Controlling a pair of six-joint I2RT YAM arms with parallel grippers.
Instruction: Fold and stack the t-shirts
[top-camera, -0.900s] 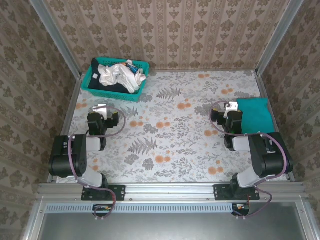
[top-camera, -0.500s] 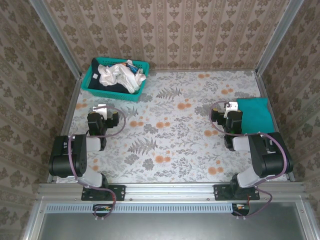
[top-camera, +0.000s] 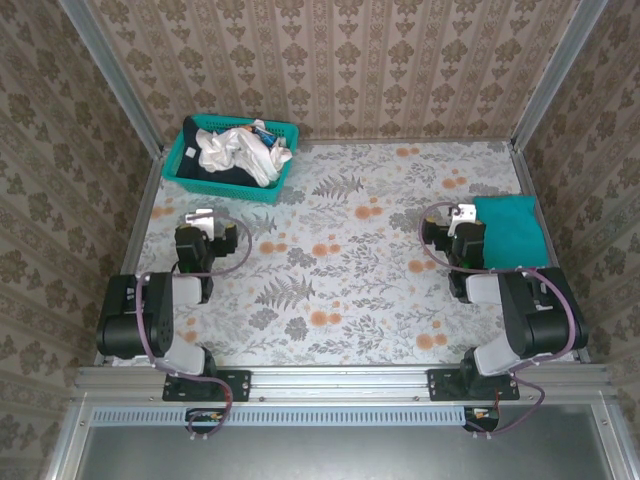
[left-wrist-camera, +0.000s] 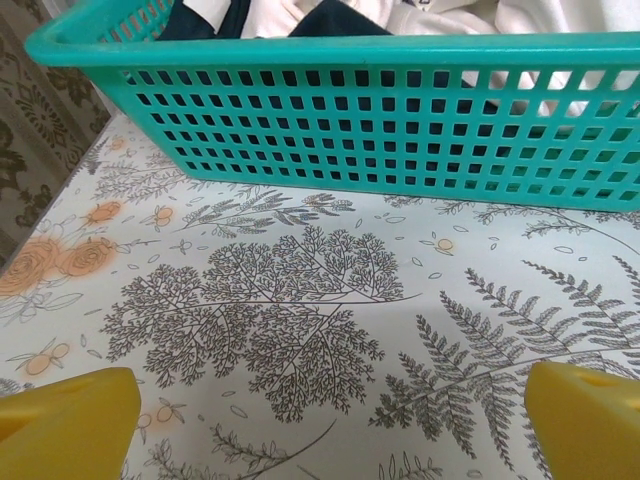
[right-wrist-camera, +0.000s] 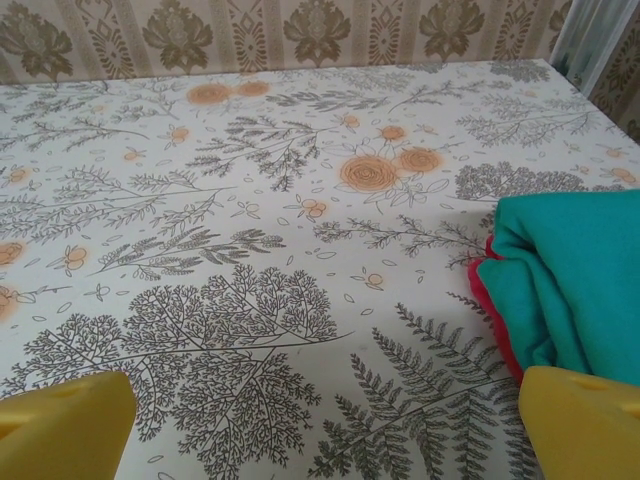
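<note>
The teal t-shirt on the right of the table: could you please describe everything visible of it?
The teal t-shirt is plain soft cloth, folded into a flat rectangle with rounded, layered edges. It lies on the flowered table, near its right edge. A thin red edge peeks out along its left fold.

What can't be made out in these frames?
- Navy shirt: top view, mostly buried under the white shirt in the basket.
- White shirt's print: too small from above; left wrist view cuts it at the top edge.
- Teal shirt: right wrist view, cut by the right edge; red layer beneath unidentifiable.
</note>
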